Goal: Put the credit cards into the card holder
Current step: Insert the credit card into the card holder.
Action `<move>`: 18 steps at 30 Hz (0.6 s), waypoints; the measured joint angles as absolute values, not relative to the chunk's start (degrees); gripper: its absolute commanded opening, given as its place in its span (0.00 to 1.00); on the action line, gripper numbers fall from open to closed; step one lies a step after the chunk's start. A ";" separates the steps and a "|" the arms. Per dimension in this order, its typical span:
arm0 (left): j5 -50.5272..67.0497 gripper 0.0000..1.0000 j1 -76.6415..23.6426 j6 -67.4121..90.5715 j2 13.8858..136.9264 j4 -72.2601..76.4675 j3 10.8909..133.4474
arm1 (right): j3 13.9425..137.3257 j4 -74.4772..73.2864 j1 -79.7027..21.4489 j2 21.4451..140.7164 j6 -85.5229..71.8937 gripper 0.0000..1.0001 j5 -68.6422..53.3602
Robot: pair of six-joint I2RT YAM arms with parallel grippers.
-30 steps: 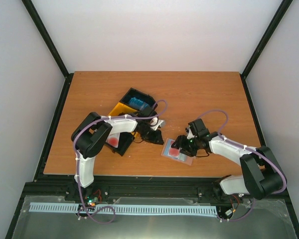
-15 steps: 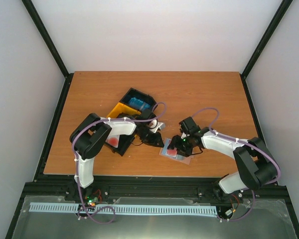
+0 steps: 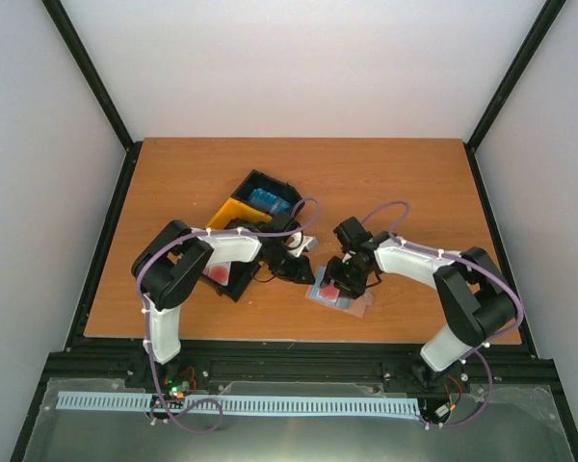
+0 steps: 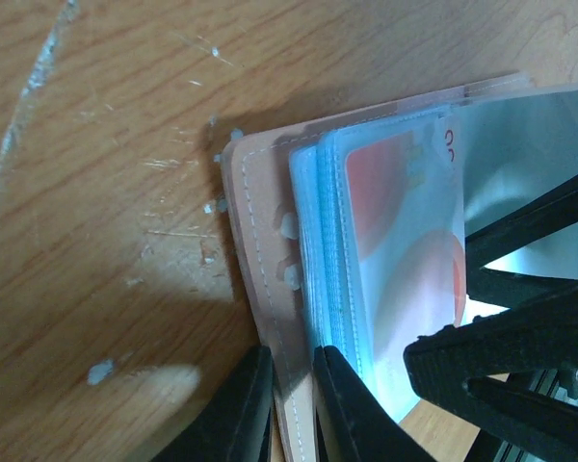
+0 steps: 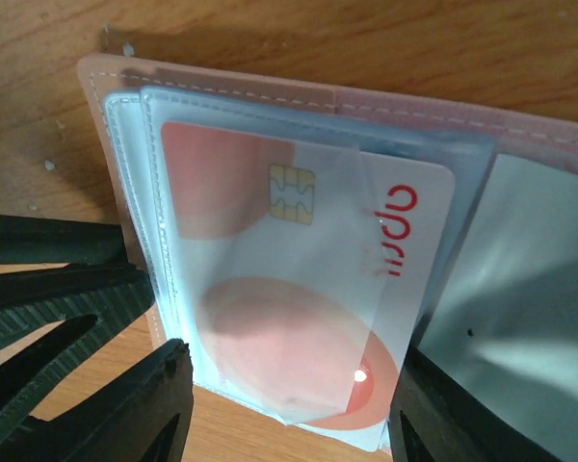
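Note:
The tan-pink card holder [image 3: 354, 304] lies open on the table between the arms. My left gripper [image 3: 302, 272] is shut on its cover edge [image 4: 255, 241], with one jaw on each side of the flap. A red and white credit card [image 5: 289, 298] lies partly inside a clear sleeve, and it also shows in the left wrist view [image 4: 405, 221]. My right gripper [image 3: 339, 281] is part open around that card's near end, one finger by each long edge [image 5: 291, 404]. Light blue cards [image 3: 268, 199] stand in the far bin. No black card shows.
The black-yellow-black three-bin tray [image 3: 233, 214] sits slanted behind the left arm, with something red in its near bin [image 3: 219, 274]. The table's front edge is just below the card holder. Black frame posts stand at the table's corners.
My right gripper has moved left toward the left gripper. The left gripper has stayed almost still on the cover.

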State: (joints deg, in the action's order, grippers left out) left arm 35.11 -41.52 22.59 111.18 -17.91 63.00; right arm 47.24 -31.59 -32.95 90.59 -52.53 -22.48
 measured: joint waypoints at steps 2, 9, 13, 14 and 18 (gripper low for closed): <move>34.81 0.15 -41.52 22.59 111.02 -17.91 62.87 | 48.82 -33.10 -33.54 91.81 -53.06 0.56 -21.89; 33.17 0.15 -41.50 22.61 110.10 -17.91 62.17 | 54.50 -38.13 -36.29 96.16 -54.17 0.56 -19.62; 32.25 0.15 -41.47 22.61 109.69 -17.93 61.93 | 57.67 -41.08 -37.34 98.52 -54.17 0.57 -18.57; 32.05 0.15 -41.47 22.61 109.62 -17.93 61.89 | 58.22 -41.63 -37.50 98.94 -54.08 0.59 -18.41; 30.89 0.15 -41.52 22.61 109.30 -18.24 61.87 | 58.81 -42.17 -37.91 99.02 -53.36 0.61 -17.58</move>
State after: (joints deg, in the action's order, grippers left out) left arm 30.89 -41.52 22.61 109.30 -18.24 61.87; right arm 58.81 -42.17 -37.91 99.02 -53.36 -17.58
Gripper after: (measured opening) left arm 0.151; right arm 0.600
